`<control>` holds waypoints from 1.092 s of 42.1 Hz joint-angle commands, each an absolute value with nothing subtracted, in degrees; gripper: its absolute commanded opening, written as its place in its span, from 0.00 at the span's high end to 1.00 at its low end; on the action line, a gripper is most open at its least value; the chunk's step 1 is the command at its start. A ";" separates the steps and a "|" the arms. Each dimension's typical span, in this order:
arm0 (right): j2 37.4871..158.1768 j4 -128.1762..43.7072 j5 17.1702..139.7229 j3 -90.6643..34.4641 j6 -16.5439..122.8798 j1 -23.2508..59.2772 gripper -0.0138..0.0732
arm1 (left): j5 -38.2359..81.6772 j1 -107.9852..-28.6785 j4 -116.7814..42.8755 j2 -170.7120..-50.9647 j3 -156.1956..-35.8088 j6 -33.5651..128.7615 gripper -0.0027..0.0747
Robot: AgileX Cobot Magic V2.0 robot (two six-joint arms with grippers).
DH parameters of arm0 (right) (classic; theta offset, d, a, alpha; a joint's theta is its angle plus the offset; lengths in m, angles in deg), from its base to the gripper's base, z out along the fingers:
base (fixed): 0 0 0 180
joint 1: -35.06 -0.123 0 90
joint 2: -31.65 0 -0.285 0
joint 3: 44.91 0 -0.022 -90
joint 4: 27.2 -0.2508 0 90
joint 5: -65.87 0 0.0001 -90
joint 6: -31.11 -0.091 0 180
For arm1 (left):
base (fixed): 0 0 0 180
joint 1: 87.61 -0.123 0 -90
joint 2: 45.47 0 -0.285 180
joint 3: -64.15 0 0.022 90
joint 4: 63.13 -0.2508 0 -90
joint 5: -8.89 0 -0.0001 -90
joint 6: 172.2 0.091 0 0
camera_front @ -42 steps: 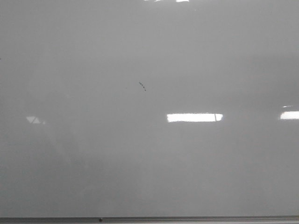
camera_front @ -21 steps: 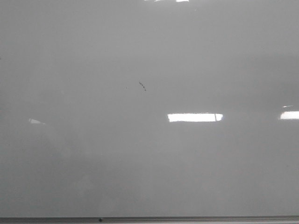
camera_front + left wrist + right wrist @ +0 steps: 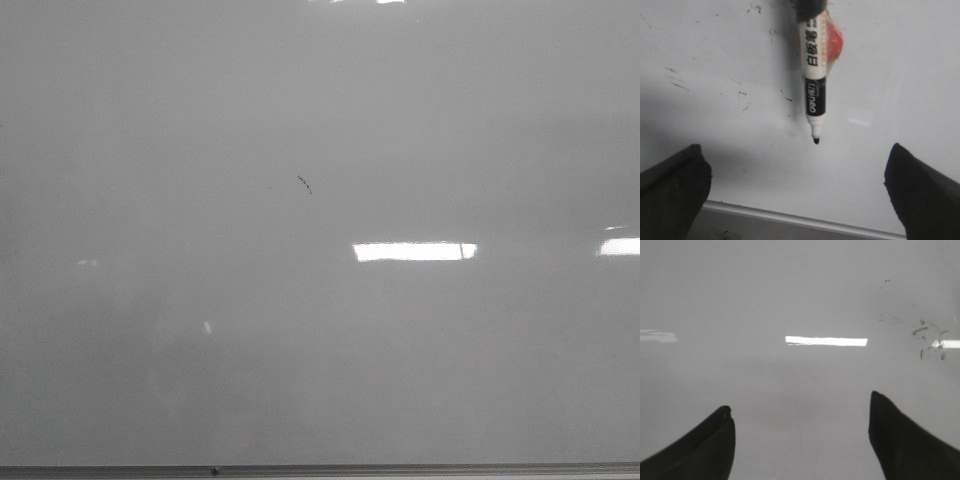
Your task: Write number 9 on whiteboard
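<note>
— Across the whole front view, what lies before the robot?

— Only the whiteboard [image 3: 320, 110], glossy and pale grey, with its thin grey frame [image 3: 400, 468] along the near edge. A tiny dashed speck [image 3: 304, 184] sits a little left of centre. A bright rectangular reflection [image 3: 415, 251] lies to the right of it and nearer, and another reflection [image 3: 620, 246] is cut by the right edge.

— And the arms?

— Neither shows in the front view. In the left wrist view the left gripper [image 3: 795, 149] has its jaws spread wide with nothing between them. A marker [image 3: 813, 80], white and black with printed lettering, points its bare tip [image 3: 816, 141] at the board, something red just behind its barrel. Its other end is cut off, so what holds it cannot be told, nor whether the tip touches. Small dark flecks [image 3: 675, 82] dot the board nearby.

— The right side?

— The right gripper [image 3: 800, 401] also has its jaws spread, over bare board. Faint dark smudges [image 3: 930, 337] lie off to one side, well apart from the fingers.

— Anything different from a second ago?

— The speck has stayed put. The bright triangular glint at the left has faded to a faint smear [image 3: 87, 262], and a small bright fleck [image 3: 207, 327] has appeared nearer, left of centre.
</note>
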State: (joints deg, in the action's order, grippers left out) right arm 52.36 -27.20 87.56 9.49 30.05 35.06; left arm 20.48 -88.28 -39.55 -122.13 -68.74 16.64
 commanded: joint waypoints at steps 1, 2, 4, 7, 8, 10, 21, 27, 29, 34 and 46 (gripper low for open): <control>53.36 -26.81 83.25 7.40 30.27 35.02 0.18 | 13.28 -86.29 -38.89 -126.40 -72.47 16.69 0.09; 53.36 -26.81 83.25 7.40 30.27 35.02 0.18 | 12.38 -85.66 -38.89 -127.50 -72.91 16.69 0.09; 53.36 -26.81 83.25 7.40 30.27 35.02 0.18 | 11.07 -85.02 -38.76 -129.57 -73.81 16.69 0.09; 53.36 -26.81 83.25 7.40 30.27 35.02 0.18 | 9.43 -84.18 -38.37 -133.20 -75.52 16.69 0.09; 53.36 -26.81 83.25 7.40 30.27 35.02 0.18 | 9.33 -84.07 -38.27 -134.21 -76.27 16.69 0.09; 53.36 -26.81 83.25 7.40 30.27 35.02 0.18 | 8.89 -83.93 -38.23 -136.25 -77.36 16.69 0.09; 53.36 -26.81 83.25 7.40 30.27 35.02 0.18 | 6.15 -83.93 -38.23 -139.72 -78.28 16.69 0.10; 53.36 -26.81 83.25 7.40 30.27 35.02 0.18 | 6.15 -83.93 -38.23 -139.98 -78.28 16.69 0.25; 53.36 -26.81 83.25 7.40 30.27 35.02 0.18 | 6.27 -83.79 -38.23 -139.98 -78.28 16.69 0.33; 53.36 -26.81 83.25 7.40 30.27 35.02 0.18 | 6.65 -83.79 -38.23 -139.98 -78.28 16.69 0.55; 53.36 -26.81 83.25 7.40 30.27 35.02 0.18 | 6.02 -83.79 -38.34 -138.07 -78.28 16.69 0.91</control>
